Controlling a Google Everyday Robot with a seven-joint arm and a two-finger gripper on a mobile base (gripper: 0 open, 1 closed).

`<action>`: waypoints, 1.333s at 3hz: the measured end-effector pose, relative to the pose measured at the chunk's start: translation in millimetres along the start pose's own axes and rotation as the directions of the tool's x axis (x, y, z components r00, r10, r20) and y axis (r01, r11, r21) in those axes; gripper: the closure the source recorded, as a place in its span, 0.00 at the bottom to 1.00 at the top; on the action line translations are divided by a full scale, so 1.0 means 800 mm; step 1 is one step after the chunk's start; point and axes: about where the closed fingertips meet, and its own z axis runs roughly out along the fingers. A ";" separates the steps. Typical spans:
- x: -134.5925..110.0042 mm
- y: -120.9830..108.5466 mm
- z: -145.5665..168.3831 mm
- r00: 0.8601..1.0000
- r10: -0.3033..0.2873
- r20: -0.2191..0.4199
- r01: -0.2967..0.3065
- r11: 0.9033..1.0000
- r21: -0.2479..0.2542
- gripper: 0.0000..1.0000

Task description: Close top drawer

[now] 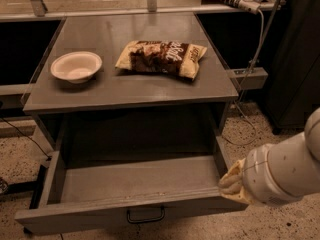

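Grey cabinet point(135, 90) on a speckled floor point(280, 224), seen from above and in front. The top drawer point(135, 181) is pulled far out of the cabinet toward the viewer, its inside bare and its flat front along the lower edge of the view. The white arm point(282, 174) enters from the right. A brown chip bag point(161, 58) lies flat on the cabinet top, right of centre; a white bowl point(76, 66) stands upright to its left, apart from it. The gripper point(231, 184), beige, sits at the drawer's right front corner; whether it is spread or closed cannot be told. A black loop handle point(145, 215) sits at the centre of the drawer front.
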 end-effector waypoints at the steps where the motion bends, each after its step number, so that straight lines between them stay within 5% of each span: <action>1: -0.001 0.016 0.048 0.998 -0.001 0.064 0.001 1.000 0.001 1.00; 2: 0.000 0.028 0.089 0.991 0.002 0.135 -0.005 1.000 0.022 1.00; 4: 0.015 0.026 0.139 0.985 0.007 0.172 -0.019 0.998 0.066 1.00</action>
